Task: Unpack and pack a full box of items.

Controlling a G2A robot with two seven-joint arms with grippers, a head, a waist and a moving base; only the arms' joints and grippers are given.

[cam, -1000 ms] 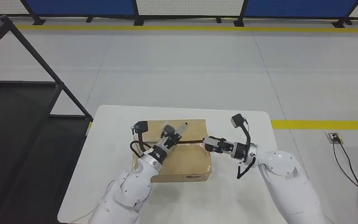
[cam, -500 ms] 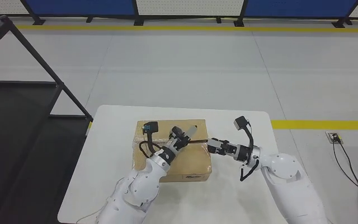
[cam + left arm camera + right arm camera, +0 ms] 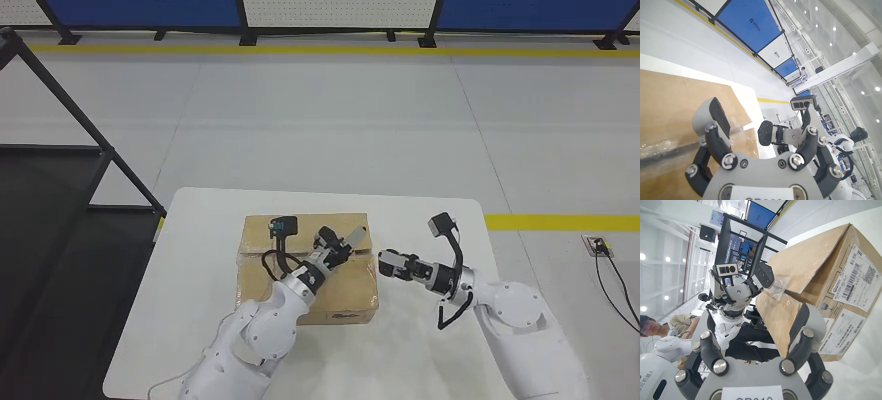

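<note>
A brown cardboard box (image 3: pixel 355 290) sits near the middle of the white table (image 3: pixel 200 230), its long side running left to right. Its two top flaps are folded down and meet along a seam covered by a strip of clear plastic tape (image 3: pixel 659 147). At the right end of the seam a crumpled bit of loose tape (image 3: pixel 780 287) sticks up, and there the far flap's edge rides slightly higher than the near flap's. White printed shipping labels (image 3: pixel 855 279) cover the box's right end face.

The left gripper (image 3: pixel 350 240) is above the right part of the box top, just by the seam's right end. Its jaws are spread wide and hold nothing. In the left wrist view one black-padded finger (image 3: pixel 719 117) hangs over the cardboard beside the taped seam, and the other reaches past the box's right edge. Whether a pad touches the cardboard cannot be told.

The right gripper (image 3: pixel 385 264) is over the table just right of the box, pointing left at its right end. Its jaws also stand wide apart and empty. In the right wrist view one finger (image 3: pixel 802 321) lies in front of the box's upper right edge, very close to it. The two grippers are near each other, without touching.
</note>
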